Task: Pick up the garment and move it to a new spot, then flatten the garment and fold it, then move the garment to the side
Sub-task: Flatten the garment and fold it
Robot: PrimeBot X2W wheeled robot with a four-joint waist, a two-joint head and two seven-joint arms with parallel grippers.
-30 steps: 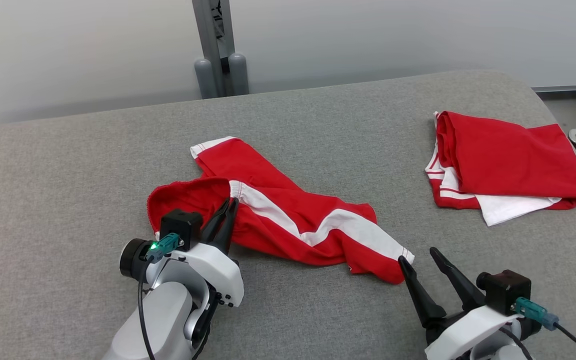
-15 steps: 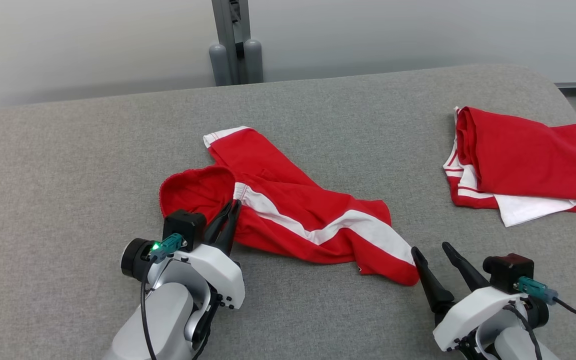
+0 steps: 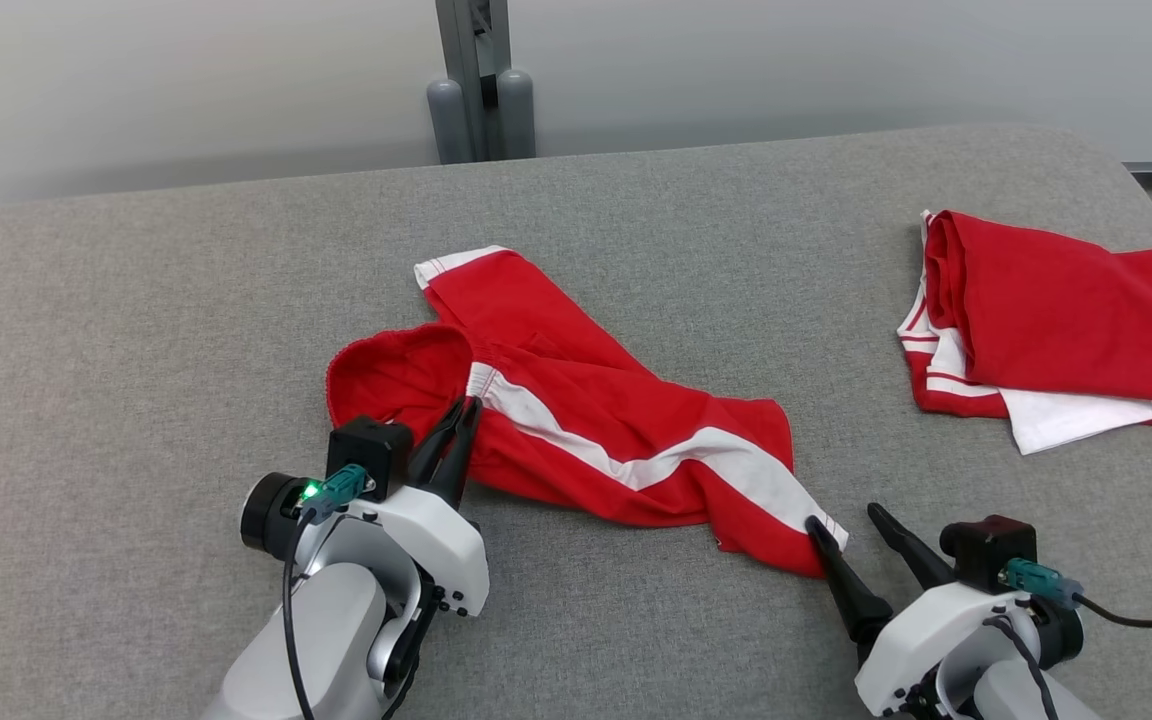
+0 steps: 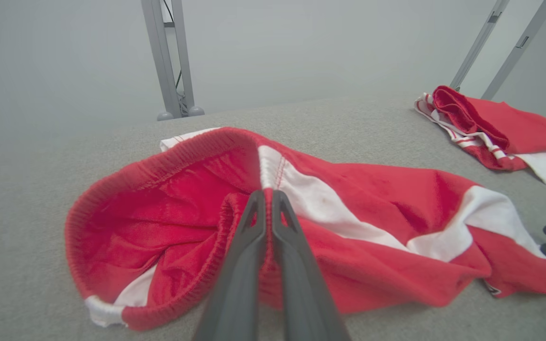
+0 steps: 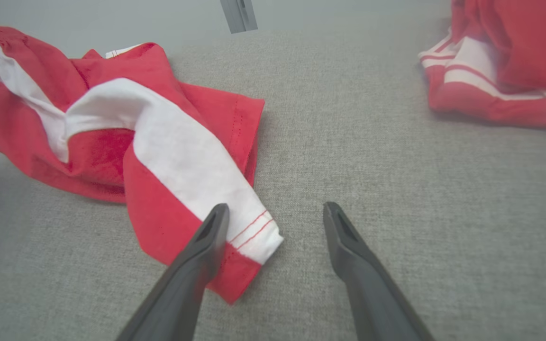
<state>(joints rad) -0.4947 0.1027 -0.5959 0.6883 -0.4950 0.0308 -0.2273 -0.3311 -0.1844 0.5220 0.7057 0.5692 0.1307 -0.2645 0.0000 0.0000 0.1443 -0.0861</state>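
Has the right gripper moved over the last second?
Yes. Measured against the folded pile, the right gripper has shifted left, toward the shorts' hem; its left finger now overlaps that hem.

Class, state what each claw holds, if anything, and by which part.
The left claw is shut on the red shorts at the waistband. The right claw is open, holding nothing.

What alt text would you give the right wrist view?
The right tool, open, sits at the white-hemmed leg end of crumpled red shorts on a grey table, one finger overlapping the hem. A folded red garment lies at the upper right.
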